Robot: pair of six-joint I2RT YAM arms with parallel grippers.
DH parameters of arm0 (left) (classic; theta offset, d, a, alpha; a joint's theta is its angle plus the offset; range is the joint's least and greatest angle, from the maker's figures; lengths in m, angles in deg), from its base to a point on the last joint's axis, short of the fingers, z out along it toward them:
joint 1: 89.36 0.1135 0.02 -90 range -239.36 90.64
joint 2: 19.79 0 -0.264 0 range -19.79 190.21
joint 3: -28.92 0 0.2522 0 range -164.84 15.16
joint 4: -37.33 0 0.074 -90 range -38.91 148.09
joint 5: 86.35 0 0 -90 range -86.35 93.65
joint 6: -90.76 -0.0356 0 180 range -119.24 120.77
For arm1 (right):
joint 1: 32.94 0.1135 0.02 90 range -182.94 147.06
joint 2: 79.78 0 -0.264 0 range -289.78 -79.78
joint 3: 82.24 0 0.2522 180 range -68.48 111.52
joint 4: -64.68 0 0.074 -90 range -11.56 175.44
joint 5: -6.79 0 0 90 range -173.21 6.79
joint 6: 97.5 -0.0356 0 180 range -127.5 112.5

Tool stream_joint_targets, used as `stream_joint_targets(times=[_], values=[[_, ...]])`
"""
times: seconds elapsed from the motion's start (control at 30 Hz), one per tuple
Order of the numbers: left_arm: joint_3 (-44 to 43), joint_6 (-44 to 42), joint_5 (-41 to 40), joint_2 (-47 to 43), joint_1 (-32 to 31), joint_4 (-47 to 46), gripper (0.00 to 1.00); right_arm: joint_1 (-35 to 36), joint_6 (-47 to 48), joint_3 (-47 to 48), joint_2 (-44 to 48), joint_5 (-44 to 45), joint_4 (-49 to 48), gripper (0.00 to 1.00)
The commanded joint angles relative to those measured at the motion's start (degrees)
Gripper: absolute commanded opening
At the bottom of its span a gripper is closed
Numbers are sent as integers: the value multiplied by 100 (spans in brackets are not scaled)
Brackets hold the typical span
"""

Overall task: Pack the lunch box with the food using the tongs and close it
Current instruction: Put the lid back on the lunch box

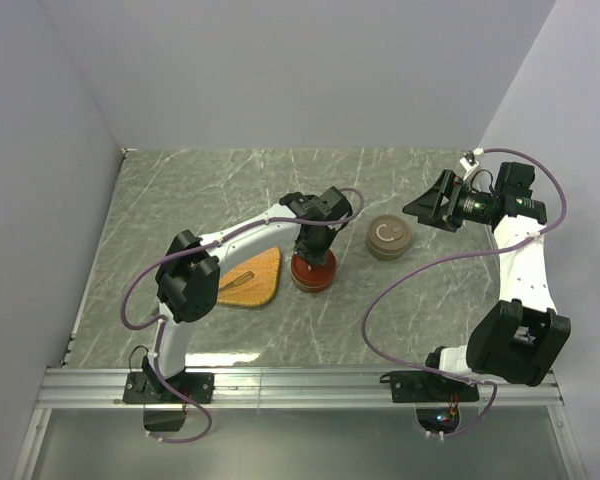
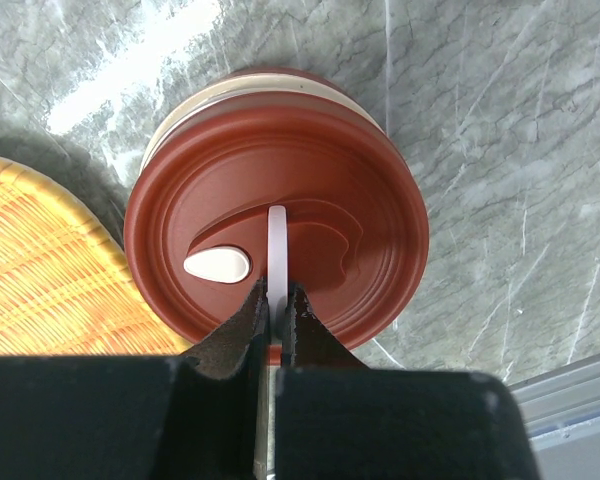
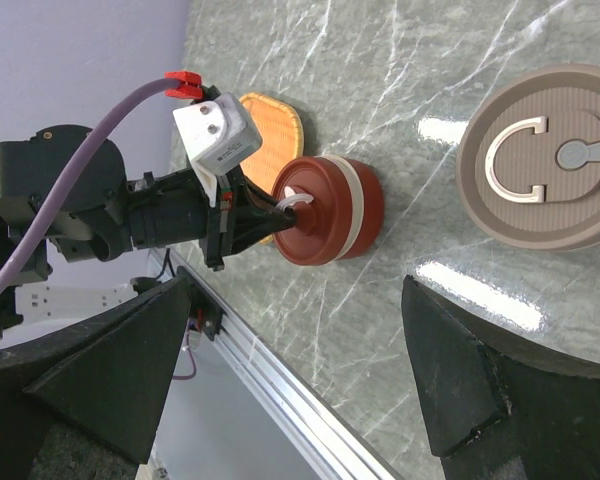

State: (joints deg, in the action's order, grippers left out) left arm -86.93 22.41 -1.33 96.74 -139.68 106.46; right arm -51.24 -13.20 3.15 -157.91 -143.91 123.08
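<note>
left wrist: white handle (image 2: 277, 235) points straight into clamped pincer (image 2: 277, 303).

The round lunch box with a glossy brick-red lid (image 2: 360, 200) over a cream band stands upright and closed near the middle of the table. Its white loop tab (image 2: 277, 235) stands on edge on the lid, pinched by the left gripper (image 2: 277, 300). A second round container, taupe with a ribbed top and a flat cream D-shaped handle (image 3: 545, 155), sits closed and apart at its 2 o'clock. At its 9 o'clock a thin dark strip (image 1: 242, 283) lies aslant on the orange woven tray (image 1: 265, 265), too small to tell whether it is the tongs.
</note>
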Motion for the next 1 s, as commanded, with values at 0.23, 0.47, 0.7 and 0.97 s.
stream_joint_targets(times=[0.23, 0.47, 0.7, 0.97], values=[[-13, -214, -22, 124, -21, 61, 0, -59, 33, 61, 114, -90, -35, 93], [13, -389, -13, 142, -30, 9, 0, -59, 24, 61, 105, -99, -43, 93], [188, -609, 321, -7, -13, -167, 0, -59, 42, 70, 105, -90, -26, 93], [636, -1170, 892, -218, 84, -519, 0, -59, 86, 96, 114, -73, 18, 93]])
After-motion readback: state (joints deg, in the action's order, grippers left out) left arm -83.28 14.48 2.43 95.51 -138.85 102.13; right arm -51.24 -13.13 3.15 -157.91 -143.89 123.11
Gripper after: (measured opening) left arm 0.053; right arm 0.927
